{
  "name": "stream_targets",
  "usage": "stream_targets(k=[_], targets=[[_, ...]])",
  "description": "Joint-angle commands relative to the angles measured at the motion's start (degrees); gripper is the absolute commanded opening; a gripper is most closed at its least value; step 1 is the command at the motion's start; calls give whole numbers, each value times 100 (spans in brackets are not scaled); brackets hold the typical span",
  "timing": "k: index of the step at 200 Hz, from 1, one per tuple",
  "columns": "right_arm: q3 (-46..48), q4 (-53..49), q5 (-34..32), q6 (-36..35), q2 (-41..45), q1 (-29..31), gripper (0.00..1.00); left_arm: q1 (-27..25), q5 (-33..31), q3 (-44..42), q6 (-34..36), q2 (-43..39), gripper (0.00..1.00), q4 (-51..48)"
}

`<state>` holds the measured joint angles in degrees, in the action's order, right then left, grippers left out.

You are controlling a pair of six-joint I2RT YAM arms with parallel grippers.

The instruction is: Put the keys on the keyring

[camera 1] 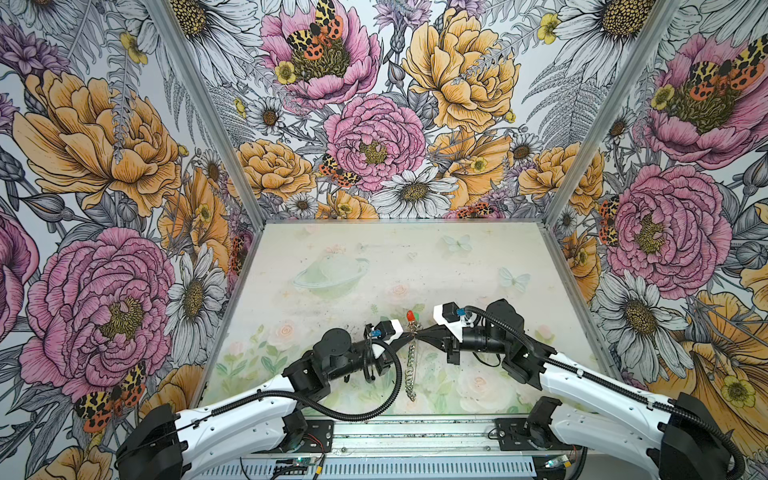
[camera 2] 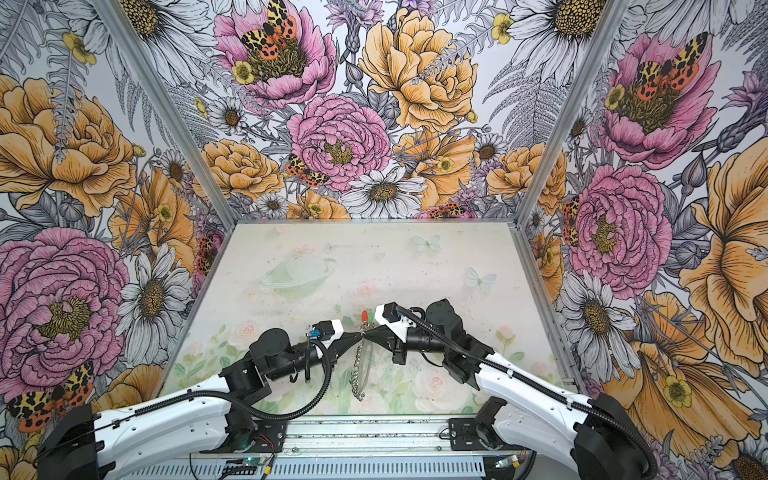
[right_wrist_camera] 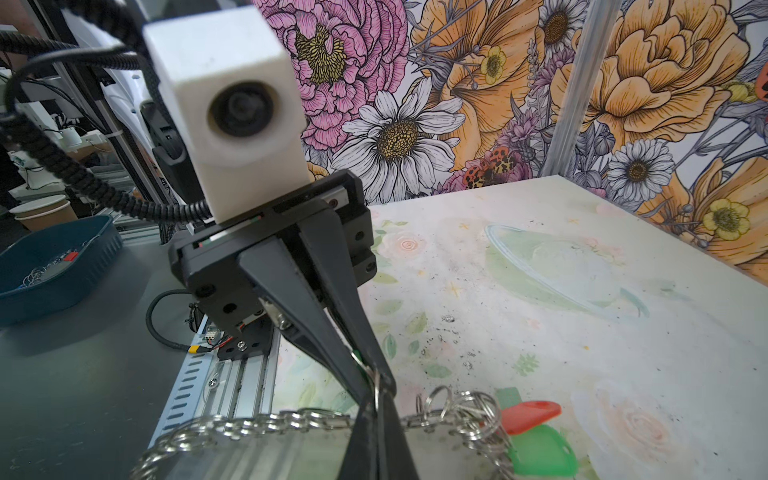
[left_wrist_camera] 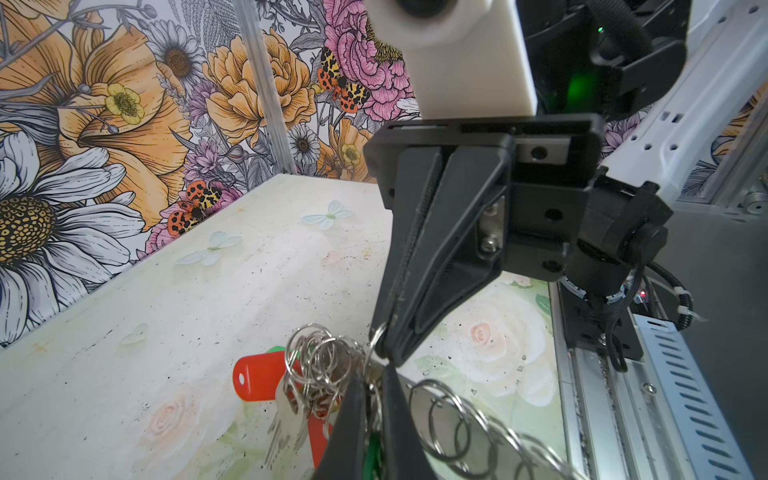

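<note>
The left gripper (camera 1: 406, 339) and the right gripper (camera 1: 420, 335) were tip to tip, both pinched tight on the keyring (camera 1: 411, 368) over the table (camera 1: 457, 282). It ran long from far to near, crossways to both, neither arm nearer. Thin, grey, fringed with little rings, it had the keys (camera 1: 410, 316), red and green tagged, at its far end.

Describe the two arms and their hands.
The left arm and right arm have white shells, black joints and a black ribbed cable each. The left hand and right hand are black, long and tapered, each under a white camera block.
</note>
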<state>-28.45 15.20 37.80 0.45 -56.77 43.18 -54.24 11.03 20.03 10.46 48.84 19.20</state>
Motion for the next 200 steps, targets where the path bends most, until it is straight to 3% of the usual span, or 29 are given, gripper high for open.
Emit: stream_targets(k=[1, 43, 69, 200], targets=[[-142, -273, 66, -284, 32, 39, 0, 48, -93, 145, 109, -79, 0, -251], [-498, -1594, -180, -743, 30, 41, 15, 51, -281, 304, 341, -16, 0, -747], [-528, -1779, -366, -757, 26, 41, 24, 40, -248, 368, 486, 11, 0, -963], [-987, -1949, -484, -498, -690, 199, 19, -83, -254, 503, 659, 181, 0, -1242]])
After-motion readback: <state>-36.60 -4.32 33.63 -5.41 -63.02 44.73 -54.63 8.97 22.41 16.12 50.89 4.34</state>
